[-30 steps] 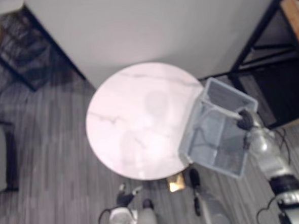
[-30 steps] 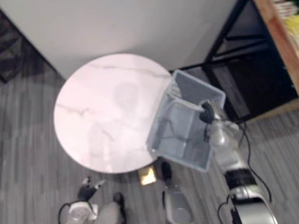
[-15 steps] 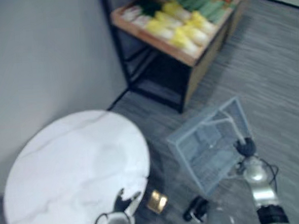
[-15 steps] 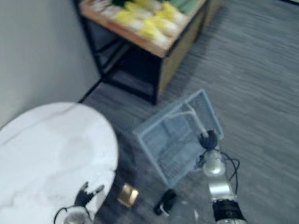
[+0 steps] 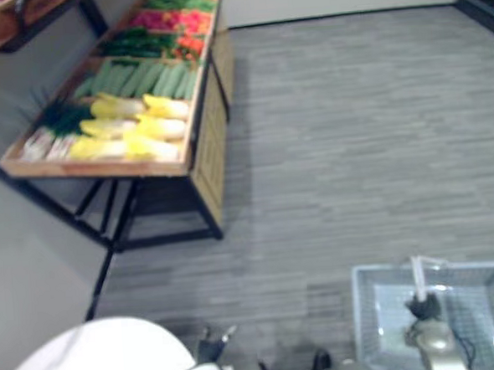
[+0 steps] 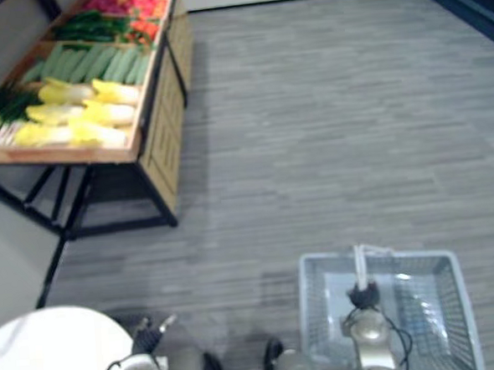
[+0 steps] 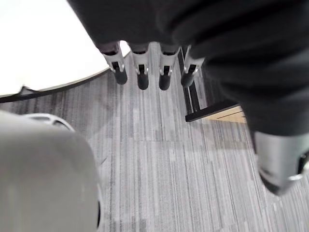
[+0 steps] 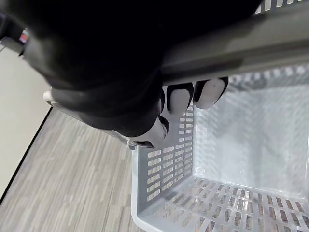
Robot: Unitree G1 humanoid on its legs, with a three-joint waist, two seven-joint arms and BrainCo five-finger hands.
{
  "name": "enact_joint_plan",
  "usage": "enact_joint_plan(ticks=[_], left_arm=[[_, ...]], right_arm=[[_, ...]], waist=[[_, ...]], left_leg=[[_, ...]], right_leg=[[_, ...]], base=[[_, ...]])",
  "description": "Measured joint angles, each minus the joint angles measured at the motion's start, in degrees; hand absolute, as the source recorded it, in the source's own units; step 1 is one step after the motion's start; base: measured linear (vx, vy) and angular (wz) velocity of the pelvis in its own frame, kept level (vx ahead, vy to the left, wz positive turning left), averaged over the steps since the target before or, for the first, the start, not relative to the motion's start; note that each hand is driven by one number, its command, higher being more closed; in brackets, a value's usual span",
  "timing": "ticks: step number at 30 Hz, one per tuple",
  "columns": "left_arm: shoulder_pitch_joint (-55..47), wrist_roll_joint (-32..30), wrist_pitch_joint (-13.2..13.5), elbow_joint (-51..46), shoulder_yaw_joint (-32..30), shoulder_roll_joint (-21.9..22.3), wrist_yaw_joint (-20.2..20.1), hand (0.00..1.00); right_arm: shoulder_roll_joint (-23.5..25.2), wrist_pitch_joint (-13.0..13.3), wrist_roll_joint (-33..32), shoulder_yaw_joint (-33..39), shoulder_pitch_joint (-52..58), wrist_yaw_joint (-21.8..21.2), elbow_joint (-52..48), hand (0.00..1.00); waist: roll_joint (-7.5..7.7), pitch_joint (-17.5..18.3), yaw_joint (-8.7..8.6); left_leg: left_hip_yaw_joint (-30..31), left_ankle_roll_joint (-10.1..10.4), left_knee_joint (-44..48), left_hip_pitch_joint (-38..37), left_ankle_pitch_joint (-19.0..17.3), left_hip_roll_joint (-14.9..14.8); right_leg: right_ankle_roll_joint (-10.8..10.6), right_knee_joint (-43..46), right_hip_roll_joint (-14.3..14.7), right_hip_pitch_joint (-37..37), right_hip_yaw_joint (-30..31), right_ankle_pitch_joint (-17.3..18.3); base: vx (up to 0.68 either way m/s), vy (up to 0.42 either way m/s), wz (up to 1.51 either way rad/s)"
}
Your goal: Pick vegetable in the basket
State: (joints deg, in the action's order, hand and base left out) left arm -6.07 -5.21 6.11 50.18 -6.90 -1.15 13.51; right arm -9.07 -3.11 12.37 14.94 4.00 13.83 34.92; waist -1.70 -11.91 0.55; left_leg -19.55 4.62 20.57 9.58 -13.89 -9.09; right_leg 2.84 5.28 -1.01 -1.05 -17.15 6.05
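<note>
Right hand (image 8: 113, 72), at the lower right of the head views, has its dark-tipped fingers (image 8: 179, 99) curled round the grey handle (image 8: 270, 36) of a basket and grips it from above. Grey plank floor (image 6: 327, 130) covers most of the scene. At the far left stands a black-framed wooden stand (image 6: 155, 115), its tray running away from the robot. A round white bench (image 6: 47, 348) sits at the lower left, near the robot. The pale blue mesh basket (image 6: 426, 304) hangs under the right hand with its open top facing up. Its long side runs left to right, and the handle crosses it front to back. The vegetables lie on the stand's tray, well apart from the basket: yellow-white cabbages (image 6: 83, 111) at the near end, lying lengthwise across the tray, then green cucumbers (image 6: 97, 64) side by side, then red ones (image 6: 127, 4) at the far end. Left hand (image 6: 147, 334) hangs by the bench's edge, fingers (image 7: 141, 72) straight and holding nothing.
</note>
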Motion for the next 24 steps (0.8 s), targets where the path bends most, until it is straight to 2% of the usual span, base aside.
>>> enact_joint_plan(ticks=[1, 2, 3, 4, 5, 6, 7, 8, 9, 10, 11, 12, 13, 14, 15, 16, 17, 18, 19, 20, 21, 22, 23, 24], left_arm=[[0.0, 0.0, 0.0, 0.0, -0.3, 0.2, 0.0, 0.0], [0.3, 0.1, 0.0, -0.1, -0.5, 0.4, 0.0, 0.0], [0.3, 0.0, 0.0, -0.1, -0.5, 0.5, 0.0, 0.0], [0.3, 0.0, -0.1, 0.0, -0.5, 0.6, 0.0, 0.0], [0.4, 0.0, -0.1, 0.0, -0.7, 0.6, -0.1, 0.0], [0.4, 0.1, -0.1, 0.0, -0.9, 0.6, -0.1, 0.0], [0.3, 0.0, -0.1, 0.1, -1.2, 0.5, -0.2, 0.0], [0.3, 0.2, -0.2, 0.3, -1.4, 0.0, -0.2, 0.0], [0.4, 0.2, -0.4, 0.4, -1.3, -0.3, -0.2, 0.0], [0.2, 0.2, -0.6, 0.5, -1.0, -0.9, -0.2, 0.0], [0.1, 0.2, -0.8, 0.6, -0.5, -1.5, -0.1, 0.0], [-0.1, 0.1, -1.4, 0.6, 0.7, -2.5, -0.1, 0.0], [-0.3, 0.1, -1.6, 0.6, 1.5, -3.5, -0.1, 0.0], [-0.2, 0.1, -1.7, 0.6, 1.6, -3.5, -0.1, 0.0], [0.0, 0.1, -1.7, 0.6, 1.6, -4.3, 0.0, 0.0], [0.2, 0.1, -1.8, 0.6, 1.6, -4.6, 0.0, 0.0], [0.4, 0.1, -1.9, 0.6, 1.5, -4.7, 0.1, 0.0], [0.4, 0.1, -1.9, 0.6, 1.5, -4.6, 0.1, 0.0], [0.7, -0.1, -1.9, 0.5, 1.5, -4.6, 0.0, 0.0], [1.4, -0.2, -1.8, 0.5, 1.5, -5.0, 0.0, 0.0], [1.7, -0.3, -1.8, 0.5, 1.5, -5.1, 0.0, 0.0], [1.7, -1.0, -1.7, 0.5, 1.3, -5.5, 0.0, 0.0], [1.5, -1.7, -1.7, 0.8, 0.9, -5.8, 0.0, 0.0], [1.6, -2.5, -1.7, 2.3, 0.8, -4.8, -0.1, 0.0]], right_arm=[[-0.2, -0.1, 0.0, 0.6, 0.1, 0.0, 1.4, 1.0], [-0.4, -0.2, -0.1, 0.6, 0.3, 0.0, 2.7, 1.0], [-0.5, -0.2, -0.1, 0.6, 0.5, 0.0, 3.0, 1.0], [-0.5, -0.1, -0.1, 0.4, 0.5, -0.1, 3.3, 1.0], [-0.3, 0.0, -0.1, 0.4, 0.5, -0.1, 4.1, 1.0], [-0.2, 0.0, -0.1, 0.6, 0.6, -0.3, 4.9, 1.0], [0.0, 0.0, -0.1, 1.0, 0.7, -0.3, 5.6, 1.0], [0.7, 0.0, -0.1, 2.8, 0.6, -0.3, 6.6, 1.0], [1.2, 0.0, -0.1, 3.2, 0.8, -0.3, 6.7, 1.0], [1.6, 0.0, 0.0, 3.0, 1.3, -0.4, 6.7, 1.0], [2.1, 0.0, -0.1, 3.1, 1.7, -0.3, 6.7, 1.0], [3.0, 0.0, -0.2, 3.2, 2.4, -0.2, 6.7, 1.0], [3.5, 0.0, -1.2, 3.2, 2.6, -0.1, 6.6, 1.0], [3.5, 0.0, -1.3, 3.2, 2.5, -0.1, 6.6, 1.0], [3.6, 0.1, -1.9, 3.4, 2.1, 0.0, 6.2, 1.0], [3.6, 0.2, -2.2, 3.8, 1.7, 0.1, 6.1, 1.0], [3.5, 0.2, -2.4, 4.8, 0.7, 0.0, 6.2, 1.0], [3.3, 0.2, -2.6, 5.0, 0.4, 0.0, 6.2, 1.0], [3.1, 0.4, -3.6, 5.0, 0.2, 0.1, 6.2, 1.0], [3.5, 0.5, -4.0, 5.0, 0.2, 0.1, 6.2, 1.0], [3.6, 0.4, -4.0, 5.0, 0.3, 0.1, 6.2, 1.0], [3.6, 0.4, -4.1, 5.0, 0.5, 0.1, 6.1, 1.0], [3.6, 0.4, -4.1, 5.0, 0.7, 0.0, 6.1, 1.0], [3.0, 0.1, -4.0, 5.4, 0.3, 0.1, 6.6, 1.0]], waist=[[-0.16, 0.0, 0.21], [-0.19, 0.0, 1.31], [-0.31, 0.2, 1.69], [-0.42, 0.4, 1.84], [-0.35, 0.8, 1.83], [0.82, 1.1, 1.81], [1.42, 1.5, 1.8], [2.88, 1.9, 1.89], [3.43, 1.7, 1.71], [4.21, 1.3, 1.16], [4.61, 1.3, 1.04], [5.21, 1.0, 0.84], [5.08, 1.0, 0.07], [5.12, 1.0, -0.06], [5.28, 1.0, -0.89], [5.17, 0.9, -1.14], [4.26, 0.2, -1.93], [3.66, -0.1, -2.17], [2.78, -0.4, -2.24], [3.02, -0.4, -2.35], [3.36, -0.3, -2.47], [4.96, 0.2, -2.71], [5.25, 0.1, -2.86], [2.69, -0.4, -3.14]], left_leg=[[0.1, 0.3, -5.8, 0.4, 3.5, 0.8], [0.2, 0.2, -8.7, 0.1, 7.3, 1.4], [0.4, 0.2, -8.9, 0.0, 8.7, 1.6], [1.1, -1.4, -8.9, -0.3, 10.3, 1.9], [1.3, -3.4, -8.6, -0.7, 10.2, 3.0], [1.5, -5.5, -8.5, -0.9, 8.6, 4.6], [1.6, -6.3, -8.7, -1.3, 7.7, 5.5], [1.5, -6.8, -9.8, -3.1, 6.4, 7.5], [1.6, -7.2, -10.4, -5.0, 5.5, 8.4], [2.6, -7.2, -11.0, -8.5, 4.6, 9.6], [3.0, -7.8, -11.3, -10.6, 4.0, 10.0], [4.4, -7.9, -11.5, -14.5, 2.6, 10.0], [5.8, -7.7, -12.0, -17.3, 1.3, 9.6], [6.1, -7.7, -12.2, -17.5, 1.3, 9.5], [7.9, -7.0, -13.7, -20.1, 0.6, 8.5], [8.9, -6.7, -14.5, -20.9, 0.5, 7.7], [9.7, -6.7, -14.6, -22.0, 0.5, 5.7], [9.6, -6.7, -14.6, -22.7, 0.5, 4.5], [9.6, -6.5, -14.4, -23.5, 0.6, 2.6], [9.4, -4.3, -14.5, -24.5, 0.7, 1.4], [9.4, -3.0, -14.7, -25.0, 0.5, 1.2], [9.4, -0.1, -15.4, -27.0, -0.9, 1.6], [9.6, 1.4, -15.8, -28.4, -1.9, 1.6], [9.5, 2.8, -16.3, -31.0, -2.6, -0.7]], right_leg=[[-0.8, -1.3, 0.0, -1.3, 1.0, -0.2], [-1.6, -2.5, 0.1, -2.4, 2.3, -0.3], [-2.2, -3.1, 0.2, -3.0, 3.1, -0.3], [-3.1, -3.6, 0.3, -3.8, 3.9, -0.1], [-4.6, -3.4, -0.5, -4.3, 4.5, 0.8], [-6.3, -0.9, -2.2, -3.5, 4.7, 3.0], [-7.6, 1.8, -3.4, -2.7, 4.6, 4.5], [-9.5, 10.9, -5.6, 0.0, 5.3, 7.4], [-10.9, 21.2, -7.5, 3.5, 6.9, 8.3], [-14.2, 34.9, -9.5, 7.3, 9.0, 6.0], [-15.1, 40.6, -10.4, 8.6, 9.7, 3.8], [-14.9, 49.0, -11.5, 10.2, 10.0, 3.4], [-12.5, 53.4, -12.4, 12.0, 8.3, 4.7], [-12.1, 53.7, -12.6, 12.2, 7.9, 4.9], [-10.1, 52.4, -13.3, 15.4, 4.8, 6.3], [-9.2, 49.8, -13.1, 17.2, 3.3, 6.8], [-7.5, 43.3, -11.8, 18.4, 1.6, 7.7], [-7.2, 38.6, -10.7, 18.6, 0.8, 7.6], [-7.5, 27.3, -8.7, 19.0, -0.1, 6.2], [-7.1, 11.1, -7.7, 18.8, 0.5, -0.1], [-7.5, 5.6, -7.9, 18.8, 1.1, -3.1], [-7.8, -1.6, -8.6, 18.5, 3.2, -5.7], [-7.5, -1.7, -9.3, 18.6, 3.9, -8.8], [-6.0, 3.8, -7.4, 19.4, 4.0, -14.5]], base=[[0.22, 0.166, -0.66], [0.24, 0.168, -0.69], [0.3, 0.197, -0.6], [0.33, 0.216, -0.38], [0.42, 0.264, -0.17], [0.34, 0.216, 0.02], [0.39, 0.195, 0.19], [0.32, 0.143, 0.22], [0.39, 0.174, 0.35], [0.29, 0.135, 0.41], [0.49, 0.124, 0.57], [0.44, 0.049, 0.64], [0.54, -0.001, 0.54], [0.45, -0.058, 0.61], [0.47, -0.081, 0.54], [0.49, -0.135, 0.72], [0.41, -0.15, 0.46], [0.59, -0.278, 0.4], [0.6, -0.32, 0.42], [0.61, -0.339, 0.45], [0.7, -0.425, 0.52], [0.49, -0.308, 0.37], [0.64, -0.405, 0.32], [0.48, -0.33, 0.17]])
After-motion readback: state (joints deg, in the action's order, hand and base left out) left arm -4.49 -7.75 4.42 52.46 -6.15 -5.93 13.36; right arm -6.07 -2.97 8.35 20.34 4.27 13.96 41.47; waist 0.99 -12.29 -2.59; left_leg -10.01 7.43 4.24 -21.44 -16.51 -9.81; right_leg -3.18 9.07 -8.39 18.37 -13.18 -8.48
